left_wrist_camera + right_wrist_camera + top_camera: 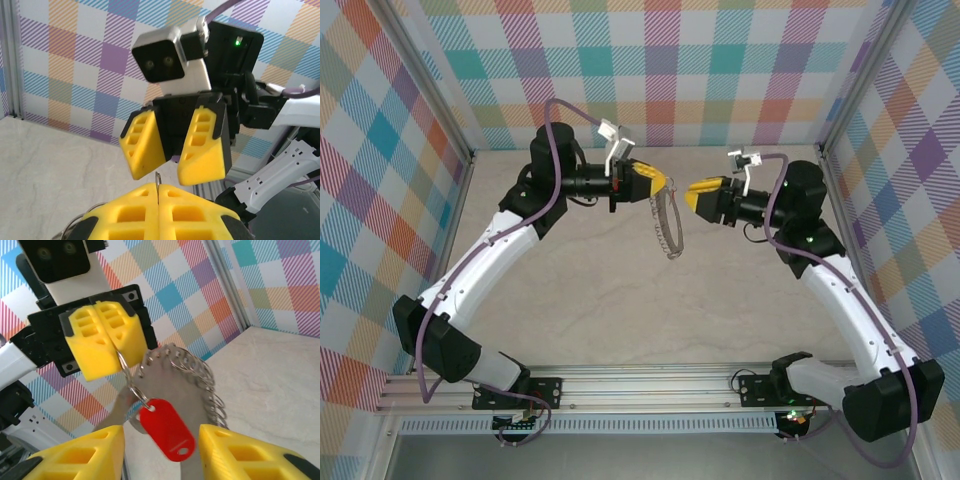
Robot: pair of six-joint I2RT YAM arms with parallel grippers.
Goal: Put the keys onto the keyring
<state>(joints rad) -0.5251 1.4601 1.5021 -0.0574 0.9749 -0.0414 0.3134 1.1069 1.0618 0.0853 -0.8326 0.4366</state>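
The left fingers point(111, 340) are pressed shut on the thin wire of the keyring point(202, 372), pinching it at its top so that the big grey ring hangs below them, clear of the counter point(620, 300). Its fringe of small metal loops curves away from the left fingertips and down the far side.

The key point(167, 430), with its red oval plastic head, dangles just beneath the closed left fingers. A small link through the hole in its head seems to hook it onto the ring's wire, though the joint is too fine to be sure. A dull silver piece beside the red head may be its blade.

The right fingers point(698, 189) stand apart, facing the left fingers tip to tip at about the same height. The red head hangs in the gap between them and touches neither pad. In the left wrist view a sliver of the ring's wire pokes up from the seam of the closed left fingers, directly below the parted right pair.
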